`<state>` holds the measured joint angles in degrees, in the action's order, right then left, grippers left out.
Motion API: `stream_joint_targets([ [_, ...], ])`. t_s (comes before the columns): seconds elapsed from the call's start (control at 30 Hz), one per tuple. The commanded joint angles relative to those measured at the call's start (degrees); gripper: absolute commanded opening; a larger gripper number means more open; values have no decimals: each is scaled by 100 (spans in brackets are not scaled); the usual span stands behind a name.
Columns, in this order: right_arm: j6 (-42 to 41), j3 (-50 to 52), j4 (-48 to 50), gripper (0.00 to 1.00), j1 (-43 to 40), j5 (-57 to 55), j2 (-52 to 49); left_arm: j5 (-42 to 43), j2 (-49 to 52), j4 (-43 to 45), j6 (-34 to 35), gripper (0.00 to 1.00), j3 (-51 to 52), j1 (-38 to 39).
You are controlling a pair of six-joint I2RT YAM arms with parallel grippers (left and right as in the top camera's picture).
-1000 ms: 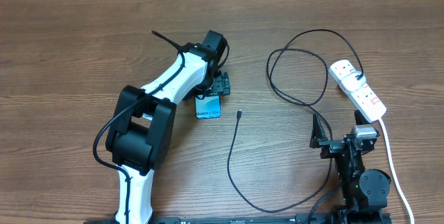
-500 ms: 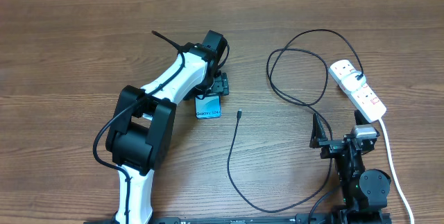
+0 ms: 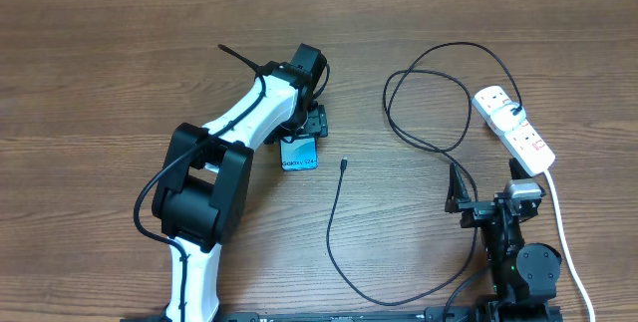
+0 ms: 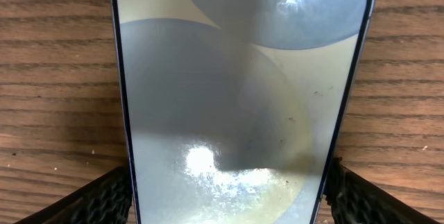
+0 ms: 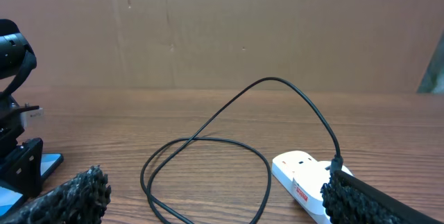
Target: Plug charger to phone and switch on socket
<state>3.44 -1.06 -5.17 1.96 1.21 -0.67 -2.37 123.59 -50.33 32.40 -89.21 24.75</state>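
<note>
The phone (image 3: 299, 155), with a bright blue screen, lies flat on the wooden table left of centre. My left gripper (image 3: 309, 133) is closing on its far end. In the left wrist view the phone (image 4: 236, 99) fills the frame, with the left gripper's (image 4: 229, 200) fingers beside its two long edges. The charger (image 3: 334, 212) is a thin black cable, plugged into the socket (image 3: 513, 128). It loops on the table and ends in a small plug tip (image 3: 343, 163) right of the phone, apart from it. My right gripper (image 3: 478, 202) is open and empty.
The socket's thick white cord (image 3: 560, 222) runs down the right side past the right arm. In the right wrist view the cable loop (image 5: 208, 141) and the socket (image 5: 298, 172) lie ahead between the open fingers of the right gripper (image 5: 222, 207).
</note>
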Motion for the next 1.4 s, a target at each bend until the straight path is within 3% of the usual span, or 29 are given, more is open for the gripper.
stream_joint_targets([
  [0.0, 24, 59, 37, 100, 24, -31, 50, -83, 177, -42, -114, 84, 229, 24],
  [1.37, 24, 59, 35, 100, 24, -31, 50, -76, 175, -142, -114, 76, 153, 24],
])
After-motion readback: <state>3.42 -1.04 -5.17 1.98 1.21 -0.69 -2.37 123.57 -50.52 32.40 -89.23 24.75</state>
